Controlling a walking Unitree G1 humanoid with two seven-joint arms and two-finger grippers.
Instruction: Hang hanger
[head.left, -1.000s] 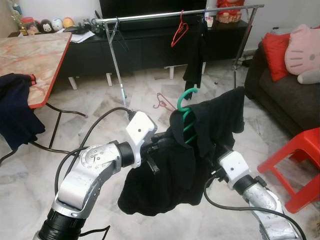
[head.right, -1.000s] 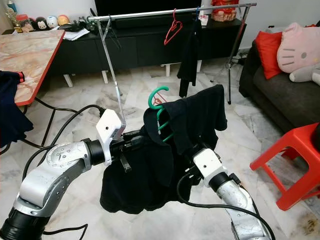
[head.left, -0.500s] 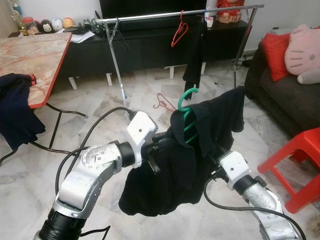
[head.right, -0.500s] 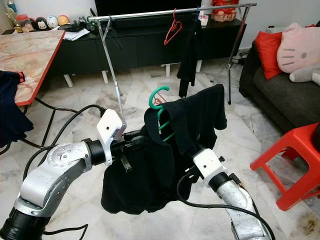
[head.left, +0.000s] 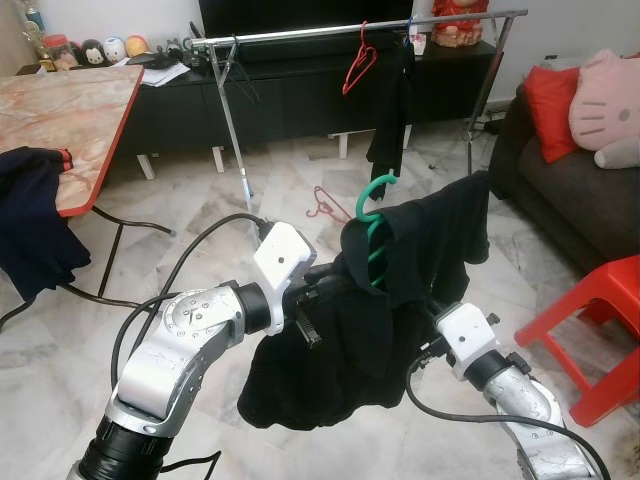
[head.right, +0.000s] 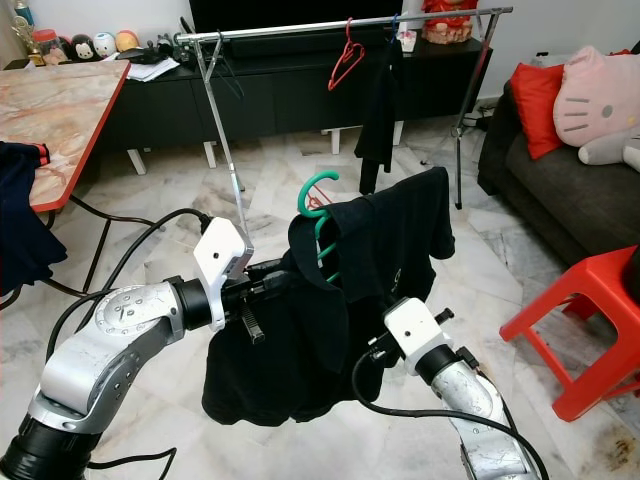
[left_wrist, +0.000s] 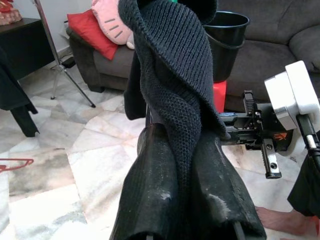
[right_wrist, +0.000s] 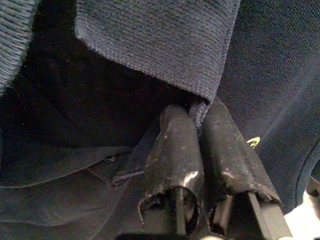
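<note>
Holding steady: head views show black shirt (head.left: 380, 300) on green hanger (head.left: 374, 235) between both arms, barely shifted from a second ago, rail (head.left: 350, 30) well ahead, approach pending. Left wrist view: left gripper (left_wrist: 182, 165) clamped on shirt fabric. Right wrist view: right gripper (right_wrist: 200, 130) pinching shirt collar.

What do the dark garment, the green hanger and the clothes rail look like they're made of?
The dark garment looks like knitted fabric, matte: ribbed loops show at its collar. The green hanger seems to be plastic, smooth and evenly coloured. The clothes rail looks like polished metal tube, silver with bright reflections.
</note>
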